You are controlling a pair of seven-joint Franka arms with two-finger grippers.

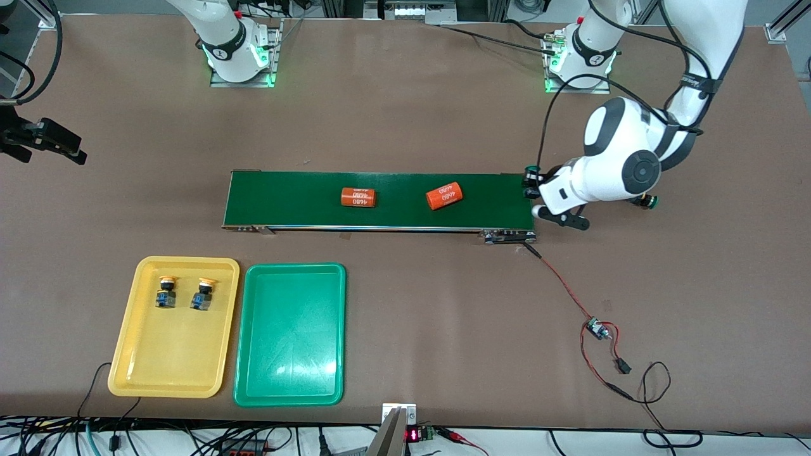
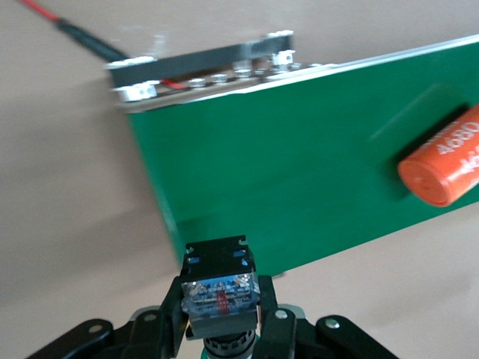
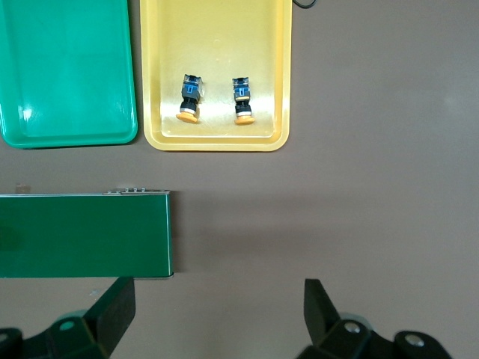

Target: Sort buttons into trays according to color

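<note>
My left gripper [image 1: 531, 185] is shut on a green-capped button [image 1: 531, 172] just off the conveyor's end toward the left arm. In the left wrist view the fingers [image 2: 271, 318] clamp the button's black-and-blue body [image 2: 221, 280]. A second green-capped button [image 1: 647, 202] lies on the table, partly hidden by the left arm. Two orange-capped buttons [image 1: 166, 292] [image 1: 203, 294] lie in the yellow tray [image 1: 171, 373]. The green tray [image 1: 291, 373] beside it holds nothing. My right gripper [image 3: 217, 295] is open, high over bare table near the conveyor's end toward the right arm.
Two orange cylinders with white print [image 1: 358, 197] [image 1: 445, 196] lie on the dark-green conveyor belt [image 1: 285, 199]. A red-and-black wire with a small board [image 1: 597, 329] runs from the conveyor's motor end toward the front camera.
</note>
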